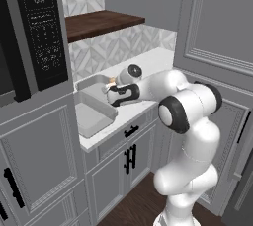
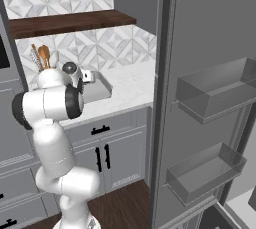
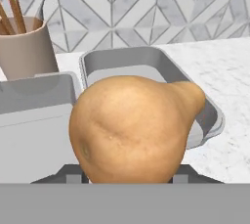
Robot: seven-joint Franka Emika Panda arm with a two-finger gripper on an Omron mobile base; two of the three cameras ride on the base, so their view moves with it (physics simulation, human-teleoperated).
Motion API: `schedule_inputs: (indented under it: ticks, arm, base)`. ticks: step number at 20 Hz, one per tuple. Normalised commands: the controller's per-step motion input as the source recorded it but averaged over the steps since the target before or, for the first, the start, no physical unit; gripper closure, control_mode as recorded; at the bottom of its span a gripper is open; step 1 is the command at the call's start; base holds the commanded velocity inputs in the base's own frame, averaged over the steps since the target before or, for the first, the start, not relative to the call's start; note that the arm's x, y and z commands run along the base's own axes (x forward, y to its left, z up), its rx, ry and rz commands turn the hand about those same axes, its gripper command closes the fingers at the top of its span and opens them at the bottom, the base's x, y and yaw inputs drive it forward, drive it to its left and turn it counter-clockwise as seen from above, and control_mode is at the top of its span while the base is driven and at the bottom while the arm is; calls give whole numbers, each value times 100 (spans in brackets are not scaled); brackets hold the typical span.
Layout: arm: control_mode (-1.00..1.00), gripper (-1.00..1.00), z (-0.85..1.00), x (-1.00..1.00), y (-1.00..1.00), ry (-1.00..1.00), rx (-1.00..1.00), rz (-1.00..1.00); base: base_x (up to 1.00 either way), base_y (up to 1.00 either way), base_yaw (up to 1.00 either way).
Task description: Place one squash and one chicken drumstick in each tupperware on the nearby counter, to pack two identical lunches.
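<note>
squash: [image 3: 132, 127] held in the gripper [image 3: 126, 176], hanging just above the near rim of the right tupperware [image 3: 205, 101]; fingers pinch its round end, their tips hidden behind it
edges: right tupperware's rim shows behind and on both sides of the squash; its left wall lies just beside the left tupperware [image 3: 34, 120]; open stone to its right
surface: white marbled counter [image 3: 229, 76] bears both containers; a beige utensil holder [image 3: 27, 47] with wooden tools stands behind the left tupperware
room: patterned tile backsplash [image 3: 146, 8] behind; dark wooden shelf [image 1: 99, 22] above; grey cabinets [image 1: 128, 156] below
look: tan, pear-shaped, neck pointing right; skin smooth, faintly dimpled
</note>
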Motion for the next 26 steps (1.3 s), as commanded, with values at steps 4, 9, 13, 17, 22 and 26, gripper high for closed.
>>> schedule_inputs:
  ticks: [4, 9, 13, 17, 22, 26]
  arm:
    - [-100, 100, -4, 75, 19, 5, -2, 0]
    - [-100, -100, -25, 74, 51, 7, -10, 0]
    - [-100, -100, -21, 44, 12, 0, -5, 0]
    - [-100, -100, -6, 27, 0, 0, 0, 0]
    - [-100, -100, 0, 8, -5, -5, 0, 0]
    - [-100, -100, 23, -28, -48, -1, 7, 0]
  base:
    - [0, 0, 0]
    - [0, 0, 0]
    - [0, 0, 0]
    - [0, 0, 0]
    - [0, 0, 0]
    - [0, 0, 0]
